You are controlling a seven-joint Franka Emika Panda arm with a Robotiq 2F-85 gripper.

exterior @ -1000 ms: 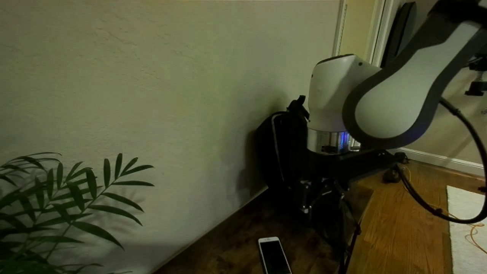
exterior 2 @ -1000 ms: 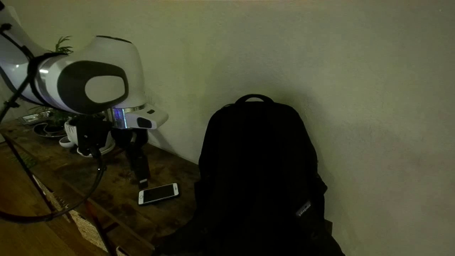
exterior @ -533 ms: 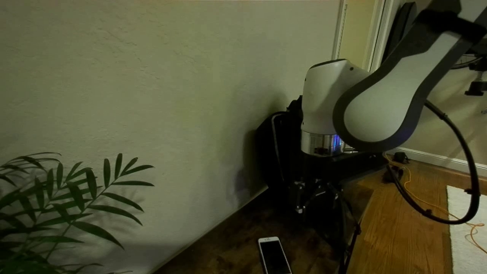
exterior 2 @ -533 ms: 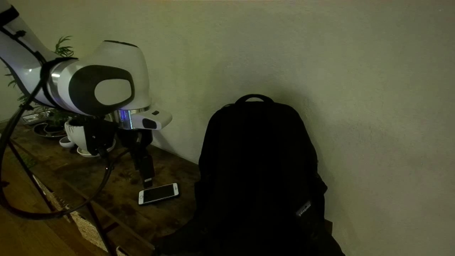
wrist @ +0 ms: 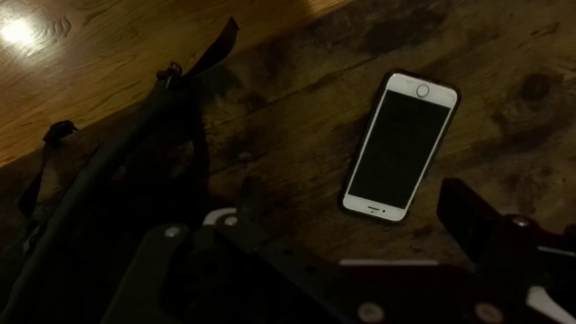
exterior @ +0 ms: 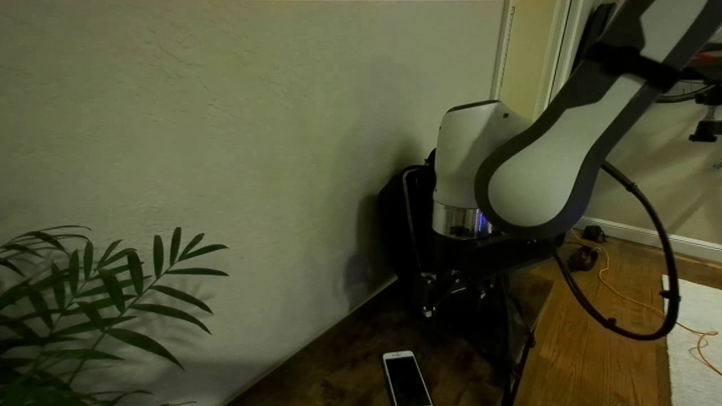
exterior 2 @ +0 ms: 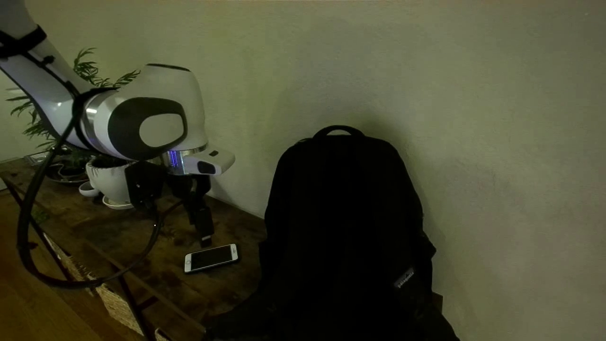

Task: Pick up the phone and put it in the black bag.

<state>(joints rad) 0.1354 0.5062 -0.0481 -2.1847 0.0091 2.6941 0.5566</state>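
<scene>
The phone (exterior: pixel 406 379) has a white front and a dark screen. It lies face up on the brown wooden table (exterior 2: pixel 156 255), and also shows in an exterior view (exterior 2: pixel 211 258) and in the wrist view (wrist: pixel 400 146). The black bag (exterior 2: pixel 341 227) is a backpack standing upright against the wall; an exterior view shows it partly behind the arm (exterior: pixel 397 220). Its straps and dark side fill the left of the wrist view (wrist: pixel 90 180). My gripper (wrist: pixel 352 193) is open and empty, fingers wide apart, above the table near the phone's earpiece end. The bag's opening cannot be made out.
A white plant pot (exterior 2: pixel 111 182) and a small white cup (exterior 2: pixel 89 189) stand at the table's far end. Palm leaves (exterior: pixel 113 287) rise at the left. The wall (exterior: pixel 254 169) runs along the table. A cable (exterior 2: pixel 28 265) loops from the arm.
The arm and gripper have moved left and slightly down in an exterior view, and right and slightly down in an exterior view, with the fingertip shifting along the phone. Phone and bag have not moved.
</scene>
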